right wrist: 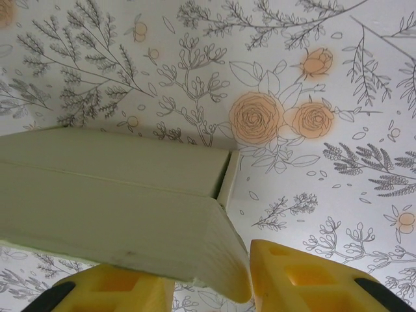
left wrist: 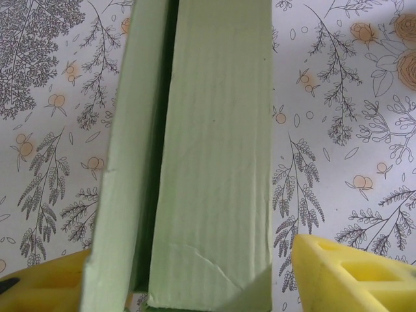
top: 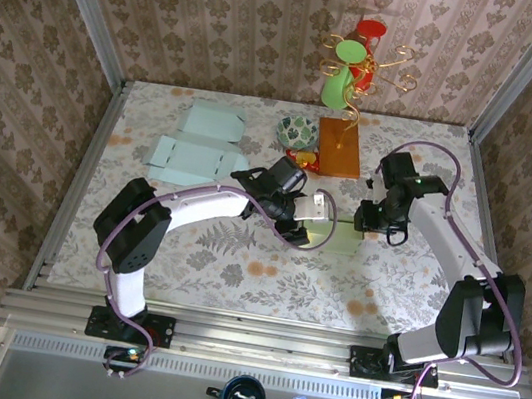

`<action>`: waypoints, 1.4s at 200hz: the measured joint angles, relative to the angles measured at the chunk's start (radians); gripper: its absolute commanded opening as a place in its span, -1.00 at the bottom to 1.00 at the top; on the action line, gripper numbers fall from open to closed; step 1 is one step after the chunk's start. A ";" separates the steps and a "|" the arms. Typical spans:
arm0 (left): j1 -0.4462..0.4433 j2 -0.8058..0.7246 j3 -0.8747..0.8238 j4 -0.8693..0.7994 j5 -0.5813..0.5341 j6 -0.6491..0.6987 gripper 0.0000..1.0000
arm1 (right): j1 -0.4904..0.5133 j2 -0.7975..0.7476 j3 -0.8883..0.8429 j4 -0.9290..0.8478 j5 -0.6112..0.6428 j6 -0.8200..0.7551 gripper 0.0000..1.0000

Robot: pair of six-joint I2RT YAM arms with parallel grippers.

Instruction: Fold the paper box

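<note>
Centrally, the green paper box [top: 339, 236] sat straddled by the left end effector [left wrist: 195, 286] and right end effector [right wrist: 211, 286], jaws part-open, grip unclear; flat blue cartons [top: 191, 160] lay well apart.

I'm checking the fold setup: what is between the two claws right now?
The pale green paper box lies between the left claw and the right claw, as the top view shows.

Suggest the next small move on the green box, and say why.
Probably close the left gripper to squeeze the green box: a dark gap runs along its length, and the gripper's fingers straddle the box with tablecloth visible beside one. The right gripper sits at the box's end, where it could steady it.
</note>
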 measured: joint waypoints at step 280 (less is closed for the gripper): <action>-0.002 0.026 0.037 -0.060 -0.003 -0.005 -0.20 | 0.027 -0.006 0.009 -0.006 0.045 0.020 -0.98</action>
